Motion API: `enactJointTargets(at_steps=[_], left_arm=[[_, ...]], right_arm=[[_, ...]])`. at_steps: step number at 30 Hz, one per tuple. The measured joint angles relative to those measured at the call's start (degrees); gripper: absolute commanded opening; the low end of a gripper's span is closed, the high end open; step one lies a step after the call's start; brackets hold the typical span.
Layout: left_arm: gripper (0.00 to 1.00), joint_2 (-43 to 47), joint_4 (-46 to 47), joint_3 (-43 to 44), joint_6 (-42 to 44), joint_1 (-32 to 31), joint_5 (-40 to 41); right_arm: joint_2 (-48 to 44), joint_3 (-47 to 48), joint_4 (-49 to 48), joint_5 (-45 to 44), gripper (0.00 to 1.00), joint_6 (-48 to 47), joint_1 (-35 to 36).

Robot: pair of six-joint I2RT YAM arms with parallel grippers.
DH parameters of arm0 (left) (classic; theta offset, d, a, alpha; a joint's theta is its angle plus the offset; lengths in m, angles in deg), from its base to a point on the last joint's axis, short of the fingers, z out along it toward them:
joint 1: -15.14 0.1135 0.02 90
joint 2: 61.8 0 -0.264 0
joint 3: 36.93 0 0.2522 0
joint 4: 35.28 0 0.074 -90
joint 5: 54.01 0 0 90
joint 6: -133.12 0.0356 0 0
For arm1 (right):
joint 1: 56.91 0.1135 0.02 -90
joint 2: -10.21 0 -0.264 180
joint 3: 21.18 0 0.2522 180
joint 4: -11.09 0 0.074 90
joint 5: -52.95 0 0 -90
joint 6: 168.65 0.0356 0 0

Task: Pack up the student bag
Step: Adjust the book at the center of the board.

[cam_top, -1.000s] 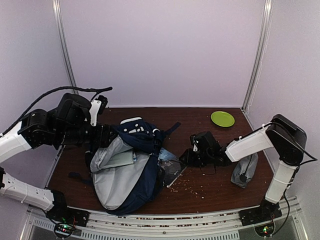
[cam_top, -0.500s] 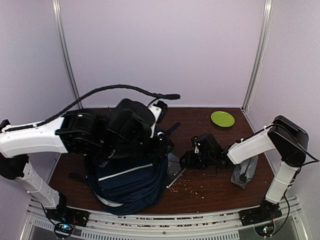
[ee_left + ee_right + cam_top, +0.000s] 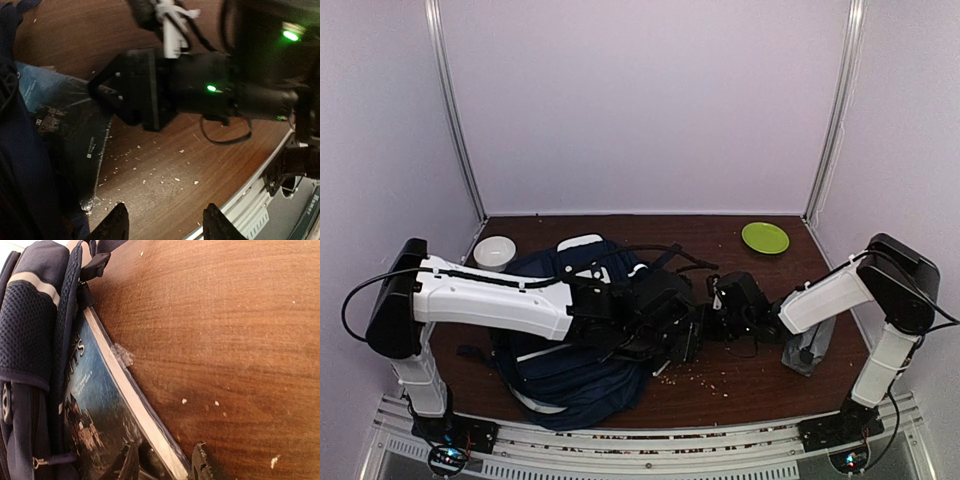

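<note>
Navy student bag: we see it lying on the left-centre of the table, close to the front edge. Its white patch faces the back wall, and the left arm stretches across its top.
left gripper: released. Its two fingers stand well apart over bare wood and hold nothing. It hangs just right of the bag, facing the right gripper at close range.
right gripper: the jaws sit partly closed, one on each side of the book's pale page edge. We cannot tell whether they truly pinch it or only straddle it.
book: dark blue cover in a clear plastic wrap. Its left part is tucked against the bag's mesh side, and its right edge is out over the wood.
crumbs: we find them scattered on the wood near the book, in front of both grippers.
white bowl: at the back left, just behind the bag.
green plate: back right corner, well apart from the bag.
grey pouch: we spot it on the right side, partly under the right arm.
</note>
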Motion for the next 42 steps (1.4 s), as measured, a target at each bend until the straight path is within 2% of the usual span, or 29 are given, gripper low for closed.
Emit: enactJointTargets(at_steps=[11, 20, 31, 42], left_arm=[[0.84, -5.22, 0.85, -3.13, -23.61, 1.68, -0.11], [0.84, -7.85, 0.79, -5.29, -35.74, 2.38, -1.03], [0.85, -4.96, 6.60, -11.13, -42.14, 4.70, -3.54], [0.89, -1.44, 2.34, -17.57, -42.53, 7.93, -0.94]], right_arm=[[-3.28, -3.23, -0.37, -1.90, 0.51, 1.25, 0.02], [-5.01, -3.58, 2.10, -5.44, 0.58, 1.49, -0.09], [-1.36, 2.01, 4.98, -5.62, 0.61, -2.19, -0.55], [3.08, 7.13, 4.81, -2.01, 0.60, -4.63, -1.03]])
